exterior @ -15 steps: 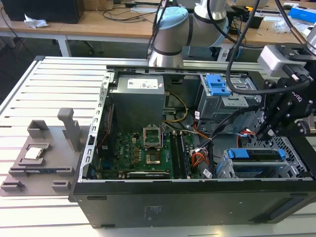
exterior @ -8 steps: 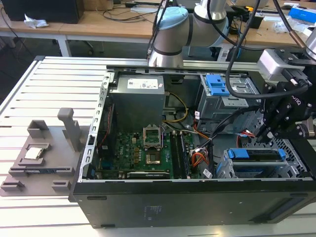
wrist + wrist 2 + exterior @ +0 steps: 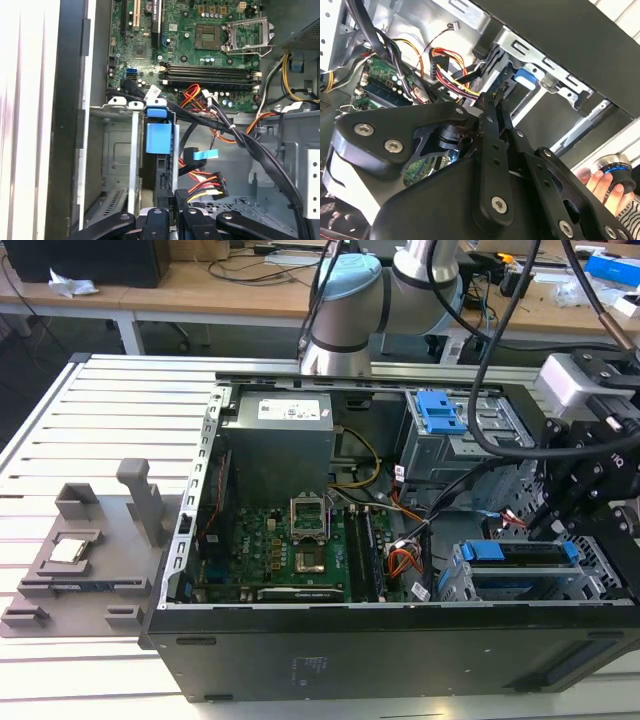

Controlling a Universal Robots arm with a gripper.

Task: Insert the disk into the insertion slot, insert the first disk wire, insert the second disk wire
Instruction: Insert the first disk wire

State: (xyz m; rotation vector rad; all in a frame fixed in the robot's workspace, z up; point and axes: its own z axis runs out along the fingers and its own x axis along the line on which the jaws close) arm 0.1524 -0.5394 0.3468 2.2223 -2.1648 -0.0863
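Note:
The disk, in its blue carrier, lies inside the insertion slot, a grey metal cage at the case's front corner. The first wrist view looks along the disk's blue end seated between the slot's walls. My gripper hangs just above the disk's connector end. In both wrist views its fingers stand close together on a small dark connector, with yellow and red wires running to the tips. These wires are the first disk wire.
The open case holds the motherboard, a power supply and an upper cage with a blue latch. Thick black cables cross beside the slot. A grey fixture sits at the exterior view's left. A hand holds a round knob.

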